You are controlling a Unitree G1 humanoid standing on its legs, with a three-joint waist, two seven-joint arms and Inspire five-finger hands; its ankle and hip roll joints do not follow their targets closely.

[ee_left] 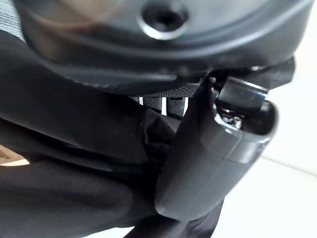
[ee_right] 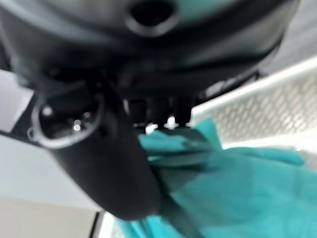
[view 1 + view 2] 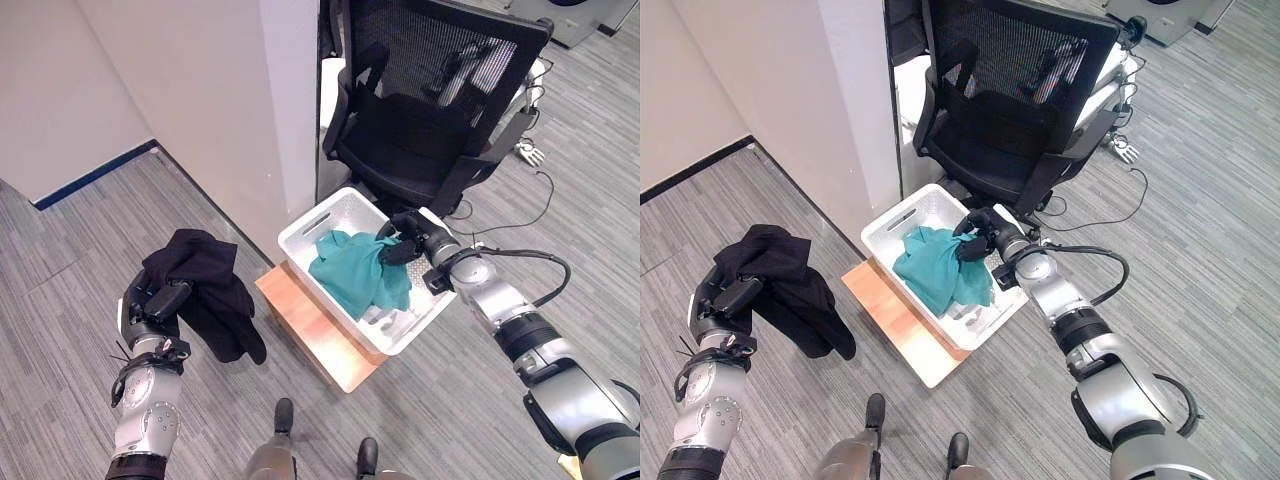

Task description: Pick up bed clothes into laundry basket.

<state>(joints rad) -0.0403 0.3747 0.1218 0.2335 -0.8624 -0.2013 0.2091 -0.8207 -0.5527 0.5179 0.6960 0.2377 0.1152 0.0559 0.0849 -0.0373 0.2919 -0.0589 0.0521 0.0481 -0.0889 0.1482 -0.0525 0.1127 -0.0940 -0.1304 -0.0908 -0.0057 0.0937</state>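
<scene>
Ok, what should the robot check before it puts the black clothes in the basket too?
1. Left hand gripping the black garment: ok, its fingers are curled into the cloth.
2. Teal garment inside the white laundry basket: ok.
3. Right hand let go of the teal cloth: not ok, it is pinching it.
4. Room left in the basket: ok, bare floor shows at the near end.
5. Basket steady on the wooden stand: cannot tell.
</scene>
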